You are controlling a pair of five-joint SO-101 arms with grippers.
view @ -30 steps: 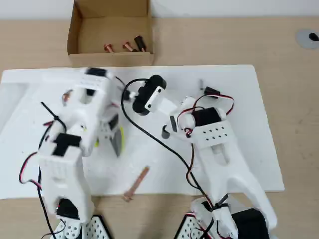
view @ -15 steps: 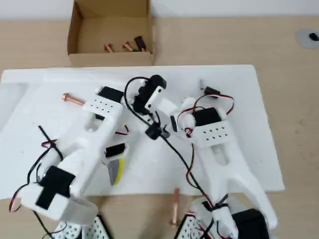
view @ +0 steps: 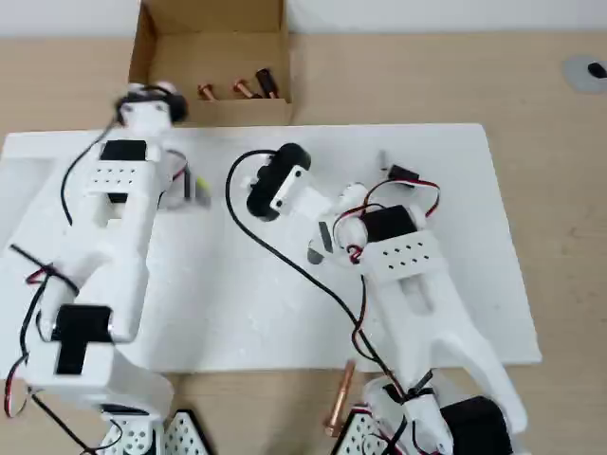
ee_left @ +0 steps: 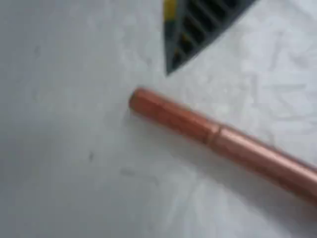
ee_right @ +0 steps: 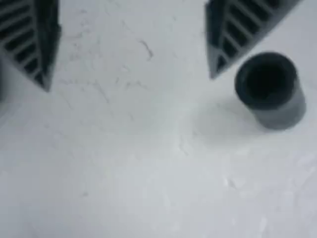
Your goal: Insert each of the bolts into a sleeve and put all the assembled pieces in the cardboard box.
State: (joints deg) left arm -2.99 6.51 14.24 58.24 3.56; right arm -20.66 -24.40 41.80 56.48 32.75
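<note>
A copper bolt (ee_left: 213,136) lies on the white sheet right under my left gripper (view: 193,187), which is open at the far left of the sheet (view: 446,313); one ribbed fingertip (ee_left: 198,29) hangs just beside the bolt's end without touching it. My right gripper (ee_right: 130,69) is open over the middle of the sheet, nothing between its fingers. A black sleeve (ee_right: 270,89) stands just outside one fingertip, also seen as the sleeve (view: 314,254) from above. A second copper bolt (view: 339,398) lies on the wooden table by the right arm's base. The cardboard box (view: 209,112) sits at the far left.
Assembled pieces (view: 237,88) lie inside the box. Black cables (view: 285,256) trail across the middle of the sheet. A small dark part (view: 402,173) rests at the sheet's far right. Bare wood surrounds the sheet.
My left arm swung from the near left up to the far left, close to the box. The loose bolt rolled off the sheet's front edge onto the table. The right arm barely moved.
</note>
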